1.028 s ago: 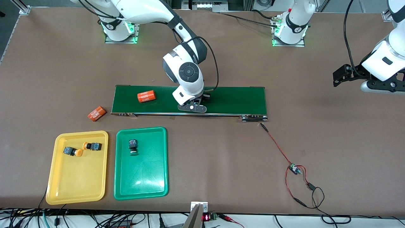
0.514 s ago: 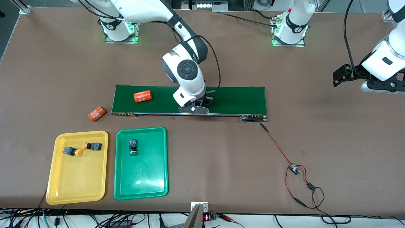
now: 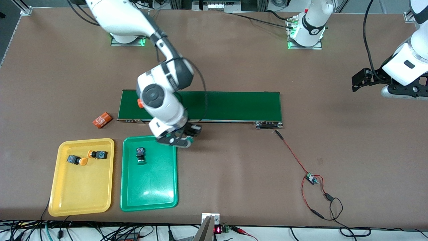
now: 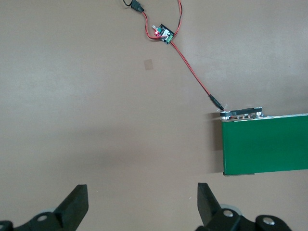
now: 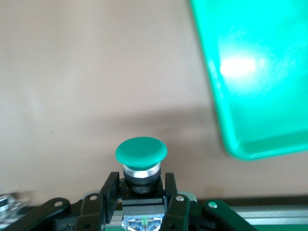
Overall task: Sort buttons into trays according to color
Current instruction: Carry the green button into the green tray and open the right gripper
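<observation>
Right gripper (image 5: pixel 139 202) pinches green button (image 5: pixel 141 153) by boxy body, beside green tray (image 3: pixel 127 174) corner; light, rigid, cap slippery. Left gripper (image 4: pixel 142 204) spread, waiting.

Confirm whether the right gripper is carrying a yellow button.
No, the right gripper has its fingers shut on a green button, shown plainly in the right wrist view.

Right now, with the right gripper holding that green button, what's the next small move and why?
Probably carry it a little further over the green tray and lower it. The right gripper is shut on the green button above the tray's corner by the conveyor belt, partly over bare table; one green button already lies inside.
</observation>
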{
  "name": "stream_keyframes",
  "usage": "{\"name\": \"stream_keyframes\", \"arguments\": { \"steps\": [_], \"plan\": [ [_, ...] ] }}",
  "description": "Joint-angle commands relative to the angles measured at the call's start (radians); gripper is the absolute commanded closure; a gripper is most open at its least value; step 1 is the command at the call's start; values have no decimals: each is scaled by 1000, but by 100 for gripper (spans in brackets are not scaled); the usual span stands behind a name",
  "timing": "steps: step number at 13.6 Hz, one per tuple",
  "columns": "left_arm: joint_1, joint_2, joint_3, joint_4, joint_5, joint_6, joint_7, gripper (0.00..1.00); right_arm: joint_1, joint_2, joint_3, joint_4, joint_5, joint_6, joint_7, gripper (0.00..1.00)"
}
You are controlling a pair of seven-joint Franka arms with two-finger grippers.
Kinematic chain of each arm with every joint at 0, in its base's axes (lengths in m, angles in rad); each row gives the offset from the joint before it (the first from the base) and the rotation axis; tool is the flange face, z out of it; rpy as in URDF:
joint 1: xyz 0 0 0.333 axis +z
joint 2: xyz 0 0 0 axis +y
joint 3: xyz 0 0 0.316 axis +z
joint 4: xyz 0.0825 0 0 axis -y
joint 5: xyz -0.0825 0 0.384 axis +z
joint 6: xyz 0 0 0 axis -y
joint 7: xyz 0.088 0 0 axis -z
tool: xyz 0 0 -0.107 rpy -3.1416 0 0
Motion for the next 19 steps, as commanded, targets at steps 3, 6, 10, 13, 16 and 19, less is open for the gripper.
{"name": "stream_keyframes", "arguments": {
  "steps": [3,6,10,13,16,19],
  "plan": [
    [-2,-5,-4,8,23,-9,8,0,-86,126,10,120,16,-6,-140,100],
    [-2,-5,-4,8,23,-9,8,0,-97,193,-35,171,10,15,-242,100],
    [-2,-3,-4,8,23,-9,8,0,-127,244,-43,171,8,74,-339,100],
    [-2,-3,-4,8,23,-9,8,0,-150,236,-46,169,10,63,-372,1],
    [-2,-3,-4,8,23,-9,9,0,-149,132,-88,160,4,-165,-367,0],
    [-2,-4,-4,8,23,-9,8,0,-150,46,-129,162,4,-297,-375,0]
  ]
}}
